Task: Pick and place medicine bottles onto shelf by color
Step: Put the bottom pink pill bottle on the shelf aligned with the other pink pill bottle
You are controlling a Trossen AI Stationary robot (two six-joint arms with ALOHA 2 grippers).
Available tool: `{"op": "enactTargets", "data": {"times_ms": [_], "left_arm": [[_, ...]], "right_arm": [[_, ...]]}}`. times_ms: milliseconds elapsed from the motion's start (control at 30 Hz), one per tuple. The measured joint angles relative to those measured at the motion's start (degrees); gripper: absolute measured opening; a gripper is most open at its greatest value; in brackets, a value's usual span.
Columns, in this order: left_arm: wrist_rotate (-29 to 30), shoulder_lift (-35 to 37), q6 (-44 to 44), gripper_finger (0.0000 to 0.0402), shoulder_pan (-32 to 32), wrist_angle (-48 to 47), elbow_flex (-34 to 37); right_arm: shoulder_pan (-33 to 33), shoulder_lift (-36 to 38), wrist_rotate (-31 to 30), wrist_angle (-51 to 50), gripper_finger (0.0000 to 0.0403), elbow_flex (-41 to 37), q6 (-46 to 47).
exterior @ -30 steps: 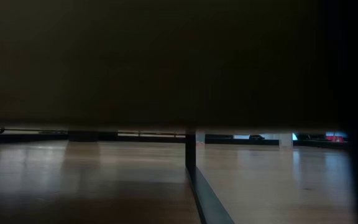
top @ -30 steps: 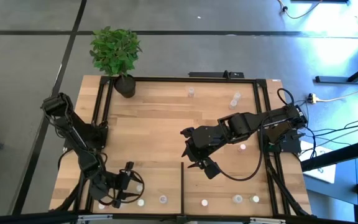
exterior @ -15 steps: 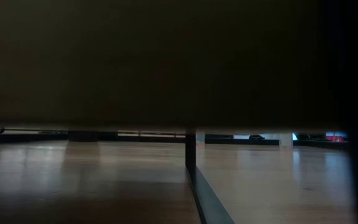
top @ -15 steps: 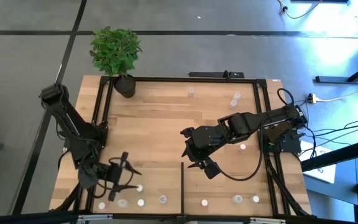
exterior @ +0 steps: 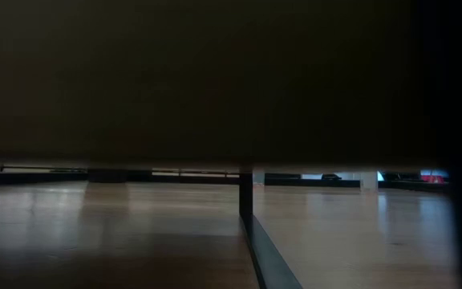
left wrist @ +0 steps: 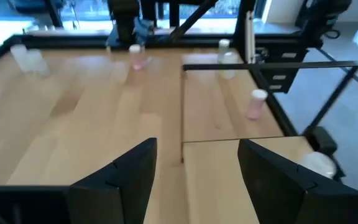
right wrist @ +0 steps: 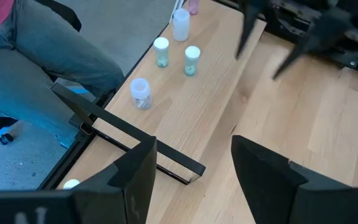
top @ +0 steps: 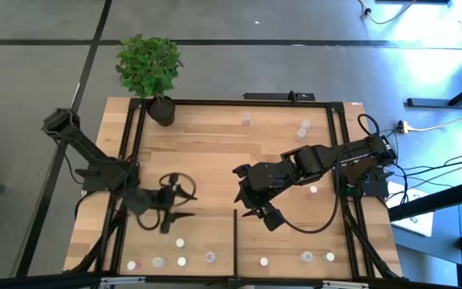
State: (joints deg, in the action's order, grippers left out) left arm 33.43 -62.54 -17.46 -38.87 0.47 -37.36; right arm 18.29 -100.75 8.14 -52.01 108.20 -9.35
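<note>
Several tiny medicine bottles stand along the near edge of the shelf (top: 215, 152), among them one (top: 180, 242) just inside the row and others (top: 210, 257) (top: 306, 257). More stand at the far right (top: 303, 128) (top: 312, 190). My left gripper (top: 184, 203) hovers open over the shelf's left half, fingers pointing right, with nothing between them (left wrist: 197, 149). My right gripper (top: 259, 215) hangs open above the middle, beside the black divider bar (top: 235, 233), and is also empty (right wrist: 194, 146). In the right wrist view five bottles (right wrist: 161, 51) show beyond the fingers.
A potted plant (top: 149, 68) stands at the shelf's far left corner. Black rails (top: 131, 144) edge the shelf on both sides. A person's jeans-clad legs (right wrist: 36, 56) show beside the near edge. The low view is mostly blocked by something dark; the divider, the tabletop and some of the room beyond show below it.
My left gripper has risen and drawn back from the near-edge row of bottles toward the shelf's middle, swinging right, still open. The bottle it stood beside stays upright where it was. My right arm has kept still.
</note>
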Motion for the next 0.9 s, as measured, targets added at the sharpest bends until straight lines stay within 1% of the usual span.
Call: {"op": "enactTargets", "data": {"times_ms": [133,200,300,533,733,867,900], "left_arm": [[-6.97,1.3,0.03,0.0218,6.27,-2.69,0.0],[-8.13,1.76,0.01,0.0218,8.17,-3.77,0.0],[-8.4,1.92,-0.37,0.0218,9.64,-5.51,0.0],[-8.53,1.92,-4.45,0.0218,9.09,-7.79,0.0],[-8.5,1.92,-4.49,0.0218,7.34,-7.76,0.0],[-8.51,1.92,-4.48,0.0218,6.52,-7.76,0.0],[-8.51,1.92,-4.49,0.0218,6.36,-7.79,0.0]], "right_arm": [[-0.01,0.0,-0.02,0.47,0.021,0.0,0.24],[-0.01,0.0,0.0,0.49,0.021,0.0,0.09],[-0.01,0.0,0.0,1.19,0.021,0.0,0.13],[-0.01,0.0,0.0,4.08,0.021,0.0,0.16],[-0.01,-0.04,-0.05,5.79,0.021,0.0,0.32],[-0.01,-0.04,-0.19,5.95,0.021,0.0,5.52],[-0.01,-0.04,-1.05,5.32,0.021,0.0,6.21]]}}
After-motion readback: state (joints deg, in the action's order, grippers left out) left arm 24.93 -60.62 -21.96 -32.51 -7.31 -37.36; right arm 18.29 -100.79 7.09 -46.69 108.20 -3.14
